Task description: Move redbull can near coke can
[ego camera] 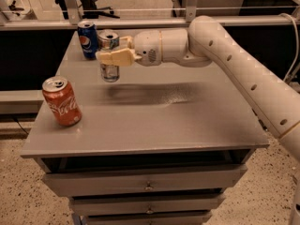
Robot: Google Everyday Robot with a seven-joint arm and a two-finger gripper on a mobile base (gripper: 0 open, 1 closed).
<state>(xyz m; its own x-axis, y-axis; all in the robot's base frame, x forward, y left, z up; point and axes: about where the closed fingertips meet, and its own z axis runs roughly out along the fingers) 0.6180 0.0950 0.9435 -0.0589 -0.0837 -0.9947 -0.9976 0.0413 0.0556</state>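
Observation:
The redbull can (109, 71) is a slim silver can held upright in the air above the grey table (154, 121), over its back left part. My gripper (111, 57) is shut on its middle, reaching in from the right on a white arm (225, 55). The coke can (61, 101) is red-orange with white script and stands near the table's front left edge, well to the left of and in front of the held can.
A blue Pepsi can (87, 40) stands at the table's back left corner, just left of the held can. The table has drawers below its front edge (148, 187). A railing runs behind the table.

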